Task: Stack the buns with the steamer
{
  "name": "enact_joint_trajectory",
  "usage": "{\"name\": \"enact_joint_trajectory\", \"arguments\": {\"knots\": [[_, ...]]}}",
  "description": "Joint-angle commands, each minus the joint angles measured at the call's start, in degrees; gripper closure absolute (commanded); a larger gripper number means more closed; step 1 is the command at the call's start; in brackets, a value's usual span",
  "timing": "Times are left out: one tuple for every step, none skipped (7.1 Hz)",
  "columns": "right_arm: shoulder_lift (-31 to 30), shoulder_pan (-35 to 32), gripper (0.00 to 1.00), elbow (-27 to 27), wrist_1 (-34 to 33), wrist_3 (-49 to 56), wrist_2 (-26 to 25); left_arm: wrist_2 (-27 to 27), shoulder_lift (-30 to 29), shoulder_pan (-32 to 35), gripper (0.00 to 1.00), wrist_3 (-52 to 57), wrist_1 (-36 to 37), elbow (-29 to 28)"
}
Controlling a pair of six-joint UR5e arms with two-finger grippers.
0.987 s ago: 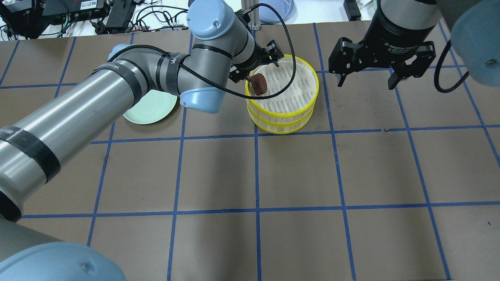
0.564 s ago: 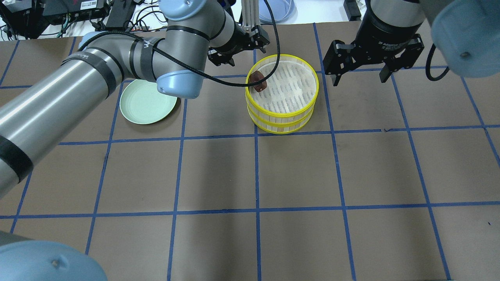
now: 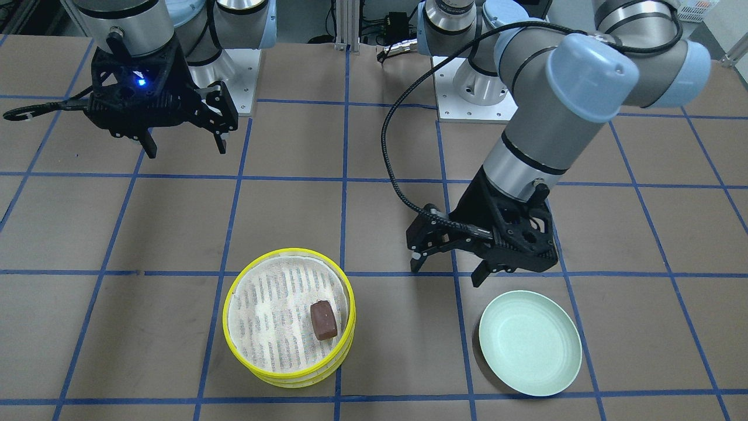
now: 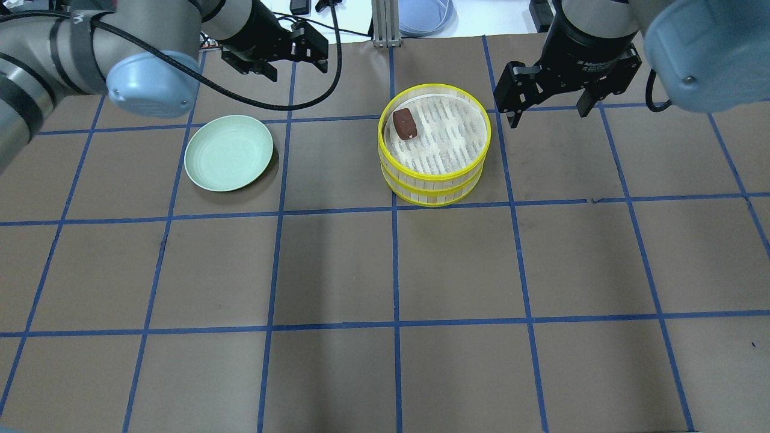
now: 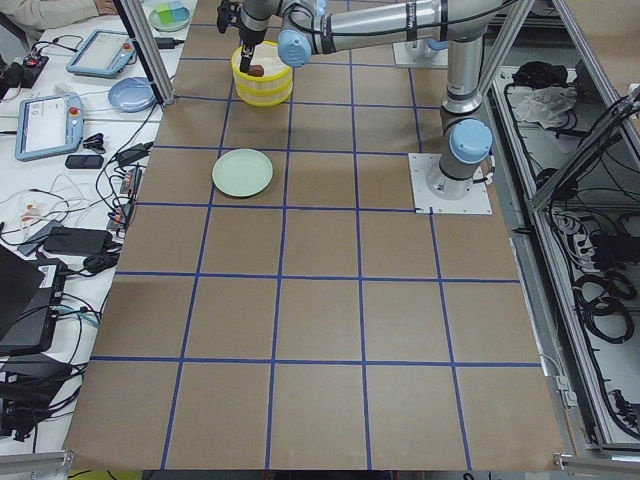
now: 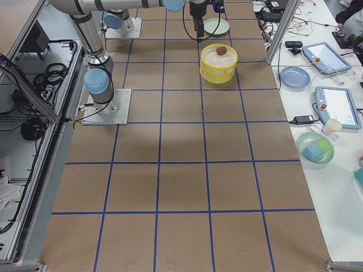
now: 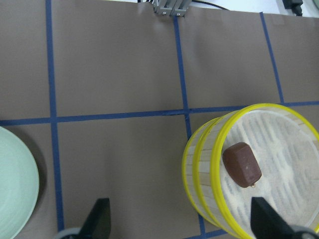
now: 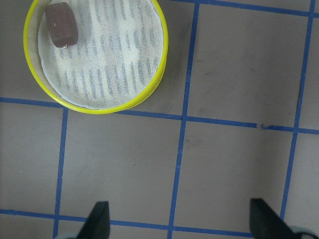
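The steamer (image 4: 434,187) stands as two stacked yellow-rimmed tiers at the back middle of the table. The dark reddish-brown bun (image 4: 405,124) lies on the top tier's white liner near its left rim, touching no gripper. It also shows in the front view (image 3: 323,319), the left wrist view (image 7: 241,165) and the right wrist view (image 8: 62,23). The cream-white bun is hidden. My left gripper (image 4: 295,69) is open and empty, beyond and to the left of the steamer. My right gripper (image 4: 548,118) is open and empty, just right of the steamer.
A pale green plate (image 4: 228,153) with nothing on it lies left of the steamer, below the left gripper in the front view (image 3: 530,342). Blue tape lines grid the brown table. Cables and devices lie past the far edge.
My left gripper let go of the brown bun into the top tier and drew away to the left and back. My right gripper shifted slightly left.
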State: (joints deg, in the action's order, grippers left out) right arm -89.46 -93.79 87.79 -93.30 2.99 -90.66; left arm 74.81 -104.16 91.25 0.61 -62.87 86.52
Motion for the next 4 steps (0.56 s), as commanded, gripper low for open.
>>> {"name": "enact_joint_trajectory", "arguments": {"knots": [[-0.3,0.0,0.00,0.0,0.2,0.3,0.6,4.5,5.2,-4.6,0.00,3.2,-13.3,0.3],[-0.3,0.0,0.00,0.0,0.1,0.4,0.5,15.1,7.1,-4.9,0.00,3.7,-18.7,0.2],[-0.3,0.0,0.00,0.0,0.1,0.4,0.6,15.4,9.3,-4.7,0.00,3.5,-23.4,0.1],[-0.2,0.0,0.00,0.1,0.2,0.3,0.6,15.4,10.5,-5.4,0.00,3.6,-27.0,0.4]]}}
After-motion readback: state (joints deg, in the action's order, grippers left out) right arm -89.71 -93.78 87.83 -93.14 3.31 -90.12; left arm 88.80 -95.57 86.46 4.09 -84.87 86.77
